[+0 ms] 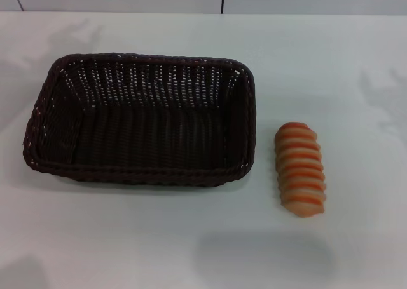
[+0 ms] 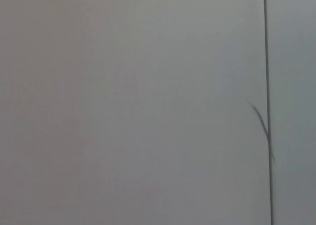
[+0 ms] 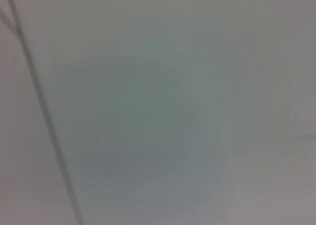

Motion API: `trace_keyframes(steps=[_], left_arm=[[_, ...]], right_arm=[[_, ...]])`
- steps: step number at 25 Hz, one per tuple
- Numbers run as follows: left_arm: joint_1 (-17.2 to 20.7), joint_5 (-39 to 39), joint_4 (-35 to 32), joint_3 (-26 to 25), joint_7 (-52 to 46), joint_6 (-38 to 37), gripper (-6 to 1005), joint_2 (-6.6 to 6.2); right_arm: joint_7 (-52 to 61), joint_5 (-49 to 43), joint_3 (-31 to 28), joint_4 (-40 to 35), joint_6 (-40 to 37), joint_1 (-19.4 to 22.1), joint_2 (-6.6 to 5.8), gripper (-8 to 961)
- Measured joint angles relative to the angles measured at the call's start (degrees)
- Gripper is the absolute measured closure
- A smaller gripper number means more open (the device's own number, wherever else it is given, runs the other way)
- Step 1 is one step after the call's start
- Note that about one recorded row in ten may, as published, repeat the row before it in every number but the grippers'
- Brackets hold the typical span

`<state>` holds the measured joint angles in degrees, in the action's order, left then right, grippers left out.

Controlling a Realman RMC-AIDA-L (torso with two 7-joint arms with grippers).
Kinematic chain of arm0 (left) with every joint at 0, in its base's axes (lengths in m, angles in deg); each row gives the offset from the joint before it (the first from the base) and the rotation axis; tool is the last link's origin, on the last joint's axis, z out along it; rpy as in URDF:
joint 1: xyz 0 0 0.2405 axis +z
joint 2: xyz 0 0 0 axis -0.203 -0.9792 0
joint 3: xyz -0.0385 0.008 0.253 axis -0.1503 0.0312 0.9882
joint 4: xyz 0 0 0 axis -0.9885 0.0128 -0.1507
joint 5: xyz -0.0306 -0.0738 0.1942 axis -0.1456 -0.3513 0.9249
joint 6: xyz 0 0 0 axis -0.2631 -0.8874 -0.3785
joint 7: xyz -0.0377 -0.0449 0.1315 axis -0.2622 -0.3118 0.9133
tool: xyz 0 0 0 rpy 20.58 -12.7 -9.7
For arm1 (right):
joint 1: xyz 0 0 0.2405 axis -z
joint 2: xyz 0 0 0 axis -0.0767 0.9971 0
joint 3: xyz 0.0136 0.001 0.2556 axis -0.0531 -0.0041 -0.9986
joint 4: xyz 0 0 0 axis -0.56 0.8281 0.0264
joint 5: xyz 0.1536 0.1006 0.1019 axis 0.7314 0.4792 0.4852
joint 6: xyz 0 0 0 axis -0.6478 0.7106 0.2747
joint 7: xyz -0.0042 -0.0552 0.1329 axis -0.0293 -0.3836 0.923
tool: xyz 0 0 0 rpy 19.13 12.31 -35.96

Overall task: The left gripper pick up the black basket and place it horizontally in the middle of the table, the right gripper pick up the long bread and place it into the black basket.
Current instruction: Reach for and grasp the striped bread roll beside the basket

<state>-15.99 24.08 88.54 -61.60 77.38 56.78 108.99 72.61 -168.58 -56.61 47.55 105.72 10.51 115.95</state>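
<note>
Fingers of neither gripper show in any of your views, so you cannot see how far open they are or whether they have hold of anything. Nor can you place the basket or the bread relative to them.

Head view: black basket (image 1: 140, 120) sits on the white counter (image 1: 127, 238), left of centre, long side running left to right, open side up, nothing inside it. Braided rim all around, sides sloping inward to a flat woven floor.

Long bread (image 1: 300, 169) lies flat on the counter just beside the basket's right end, apart from it, not touching. Its length runs front to back, slightly slanted, orange and cream ridges across it.

Left wrist view: you get only a plain pale surface with a thin dark vertical line (image 2: 267, 86) near one edge.

Right wrist view: same pale surface, one thin dark slanted line (image 3: 44, 116). No task thing appears in either wrist view.
</note>
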Motion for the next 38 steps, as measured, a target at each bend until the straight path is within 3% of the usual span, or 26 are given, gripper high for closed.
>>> trace_keyframes(steps=[10,20,31,38], left_arm=[[0.5,-1.6,0.4,-0.7,1.3,-0.8,665,-0.11],[0.4,-1.6,-0.2,-0.2,3.8,-1.8,666,0.02],[0.7,-1.7,-0.5,-0.4,4.5,-1.8,666,-0.04],[0.8,-1.8,-0.4,-0.5,4.5,-1.6,666,-0.05]], right_arm=[[1.8,0.1,-4.0,2.9,25.7,-10.9,-0.11,344],[3.0,2.3,-5.5,-2.6,39.6,-19.0,-0.15,344],[1.7,6.6,-5.9,-12.6,43.1,-24.0,-0.13,345],[1.7,7.3,-5.9,-14.7,44.1,-25.0,-0.16,345]])
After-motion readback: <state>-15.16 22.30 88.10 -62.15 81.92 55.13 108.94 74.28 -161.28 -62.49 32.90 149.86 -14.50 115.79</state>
